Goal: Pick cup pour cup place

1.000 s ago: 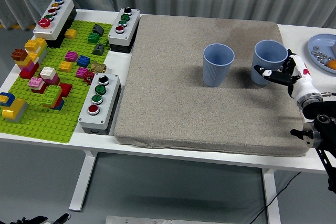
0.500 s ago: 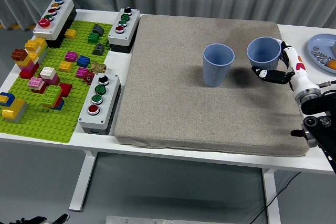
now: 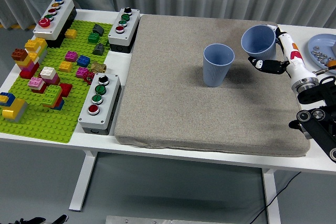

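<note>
Two blue ribbed cups are in the head view. One cup [image 3: 217, 65] stands upright near the middle of the grey mat [image 3: 178, 108]. The other cup [image 3: 259, 41] is lifted off the mat to its right and tilted, its mouth turned up and to the left. My right hand [image 3: 270, 51] is shut on this lifted cup, thumb in front and fingers behind it. What is inside either cup cannot be made out. Only a bit of my left hand shows at the bottom left edge.
A blue plate [image 3: 321, 45] with small items lies at the right edge. Three button boxes [image 3: 100, 102] [image 3: 124, 29] [image 3: 54, 18] and a green brick baseplate [image 3: 52, 85] with several bricks fill the left. A person stands at the far left top.
My right hand has raised the right cup off the mat, carried it up and left toward the standing cup, and begun tilting it.
</note>
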`<act>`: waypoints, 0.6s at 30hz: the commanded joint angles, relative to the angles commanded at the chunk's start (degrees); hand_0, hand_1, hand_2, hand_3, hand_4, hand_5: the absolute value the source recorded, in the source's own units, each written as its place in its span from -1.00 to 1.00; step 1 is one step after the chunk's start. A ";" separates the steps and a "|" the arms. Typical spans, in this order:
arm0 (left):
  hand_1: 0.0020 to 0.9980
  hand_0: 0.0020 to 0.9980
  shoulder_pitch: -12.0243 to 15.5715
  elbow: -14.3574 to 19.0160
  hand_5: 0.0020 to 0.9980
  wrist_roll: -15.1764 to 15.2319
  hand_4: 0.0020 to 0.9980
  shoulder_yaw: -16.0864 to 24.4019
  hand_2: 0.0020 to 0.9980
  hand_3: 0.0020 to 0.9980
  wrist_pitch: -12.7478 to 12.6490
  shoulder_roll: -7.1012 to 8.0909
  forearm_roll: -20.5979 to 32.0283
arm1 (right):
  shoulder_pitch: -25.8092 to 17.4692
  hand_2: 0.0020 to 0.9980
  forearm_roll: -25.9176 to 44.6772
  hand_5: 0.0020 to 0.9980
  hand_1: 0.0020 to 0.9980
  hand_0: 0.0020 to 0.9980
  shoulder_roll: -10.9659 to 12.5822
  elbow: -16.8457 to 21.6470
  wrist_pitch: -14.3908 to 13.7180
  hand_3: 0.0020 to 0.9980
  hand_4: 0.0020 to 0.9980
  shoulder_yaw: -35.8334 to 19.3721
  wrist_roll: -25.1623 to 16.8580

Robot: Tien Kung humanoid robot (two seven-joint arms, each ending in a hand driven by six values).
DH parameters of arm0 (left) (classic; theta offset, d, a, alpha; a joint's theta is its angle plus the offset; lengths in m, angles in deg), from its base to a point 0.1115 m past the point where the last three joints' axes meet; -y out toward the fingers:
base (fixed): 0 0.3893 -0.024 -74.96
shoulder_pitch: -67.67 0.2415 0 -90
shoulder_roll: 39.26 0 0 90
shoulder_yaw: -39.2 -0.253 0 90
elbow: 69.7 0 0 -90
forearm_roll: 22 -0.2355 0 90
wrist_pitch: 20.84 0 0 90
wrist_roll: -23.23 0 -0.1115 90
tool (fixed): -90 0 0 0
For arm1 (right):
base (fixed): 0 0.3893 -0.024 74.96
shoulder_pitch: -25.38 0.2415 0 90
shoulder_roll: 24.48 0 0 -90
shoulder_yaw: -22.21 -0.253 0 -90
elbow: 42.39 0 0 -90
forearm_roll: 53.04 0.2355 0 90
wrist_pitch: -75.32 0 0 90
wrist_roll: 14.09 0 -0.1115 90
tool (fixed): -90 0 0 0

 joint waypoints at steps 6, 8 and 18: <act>0.52 0.54 -0.04 0.00 1.00 -0.01 -0.01 0.14 0.63 0.32 -0.02 -0.04 -0.07 | 0.12 0.48 -2.44 -0.84 0.57 0.76 -0.38 0.17 -0.45 0.49 0.47 0.34 -0.06; 0.52 0.54 -0.03 0.00 1.00 -0.02 -0.01 0.15 0.63 0.32 -0.03 -0.05 -0.07 | 0.20 0.48 -3.04 -0.84 0.57 0.76 -0.43 0.20 -0.53 0.49 0.47 0.39 -0.12; 0.52 0.54 -0.14 0.00 1.00 0.03 -0.01 -0.14 0.63 0.32 0.03 0.03 0.26 | 0.81 0.45 -6.09 -0.84 0.56 0.76 -0.27 0.87 -1.18 0.47 0.46 0.72 -0.08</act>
